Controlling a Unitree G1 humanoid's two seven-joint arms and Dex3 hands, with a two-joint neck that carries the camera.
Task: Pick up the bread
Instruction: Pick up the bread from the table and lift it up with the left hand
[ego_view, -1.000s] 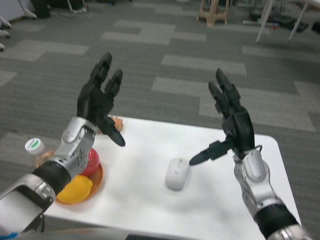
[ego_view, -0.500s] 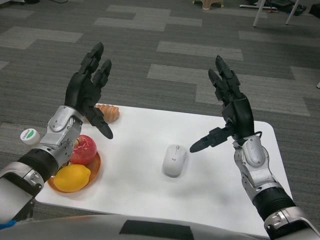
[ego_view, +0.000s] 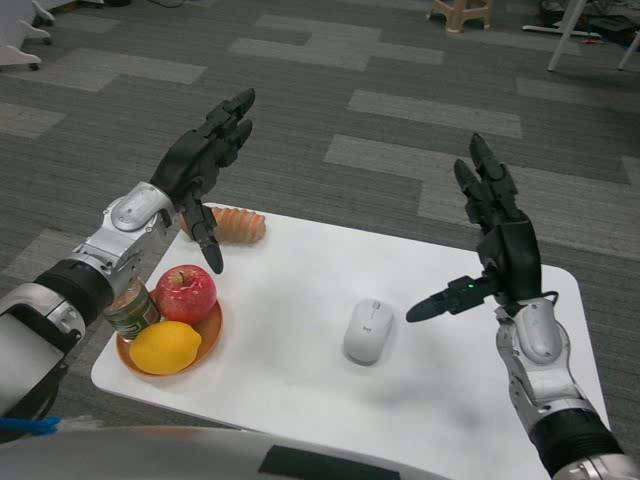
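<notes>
Both hands hover with fingers spread and nothing held, the left hand (ego_view: 203, 165) just above the bread (ego_view: 232, 224), the right hand (ego_view: 497, 245) well apart.

silver forearms, black left hand (ego_view: 196, 165), right hand (ego_view: 503, 250)

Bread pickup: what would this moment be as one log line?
bread: on table, untouched | left hand: open above it | right hand: open, raised

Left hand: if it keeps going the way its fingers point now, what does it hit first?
Probably nothing. The left hand is open above the table's far left corner, fingers aimed up and away over the floor. The bread lies below it, out of that line; depth is unclear.
</notes>
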